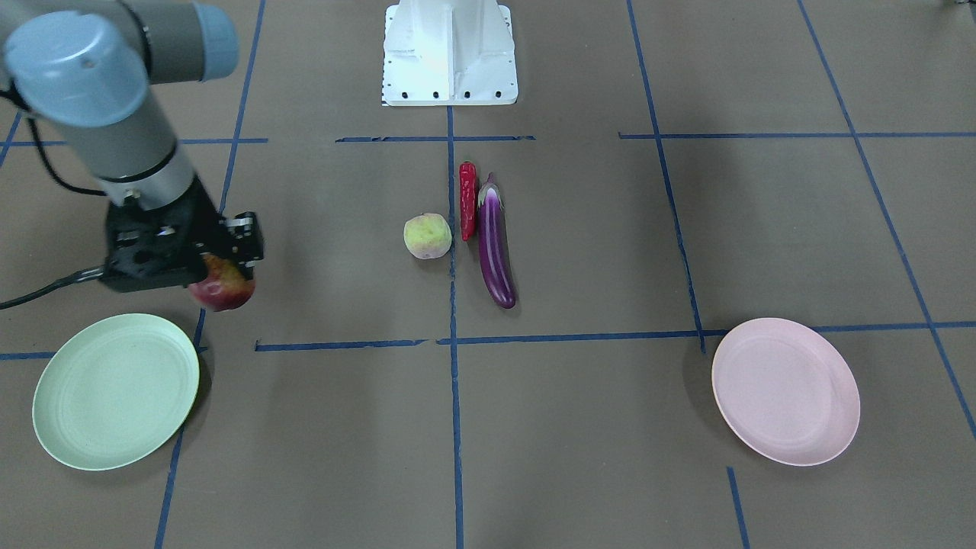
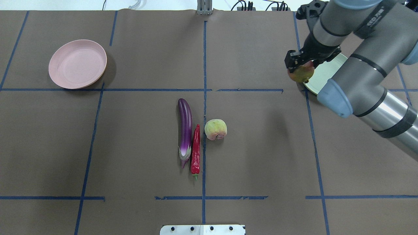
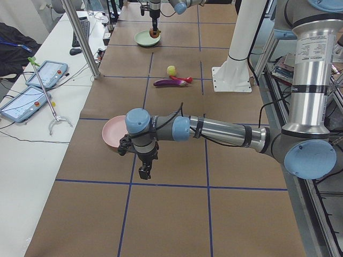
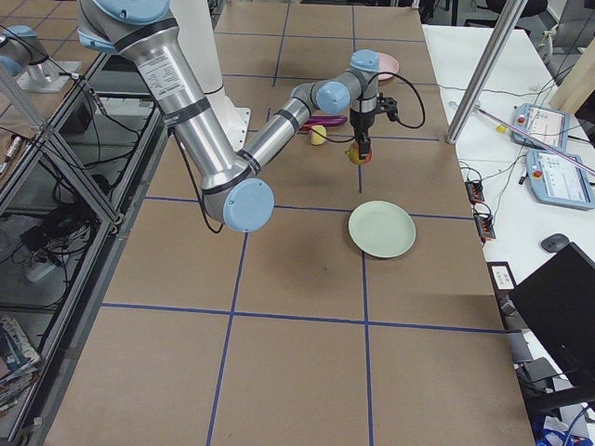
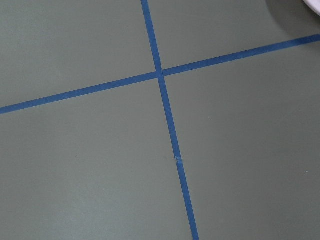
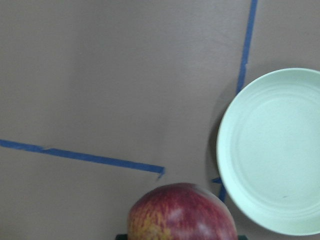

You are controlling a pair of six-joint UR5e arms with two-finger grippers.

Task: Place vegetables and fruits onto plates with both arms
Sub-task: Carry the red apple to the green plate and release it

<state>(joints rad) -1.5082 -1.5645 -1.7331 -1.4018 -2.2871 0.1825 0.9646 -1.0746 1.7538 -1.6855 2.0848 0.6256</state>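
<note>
My right gripper point(image 1: 221, 267) is shut on the dark red mottled fruit point(image 1: 223, 290) and holds it above the table, just beside the mint green plate point(image 1: 114, 390). The right wrist view shows the fruit point(image 6: 182, 212) at the bottom and the mint plate point(image 6: 272, 150) to its right. The purple eggplant point(image 1: 494, 244), the red chili point(image 1: 467, 200) and the yellow-green fruit point(image 1: 427, 235) lie together at the table's middle. The pink plate point(image 1: 785, 390) is bare. My left gripper point(image 3: 144, 170) hangs over the table near the pink plate point(image 3: 113, 131); I cannot tell whether it is open or shut.
The white base block point(image 1: 450, 53) stands at the robot's side of the table. Blue tape lines point(image 1: 454, 343) cross the brown table cover. The left wrist view shows only tape lines and a sliver of the pink plate point(image 5: 312, 2).
</note>
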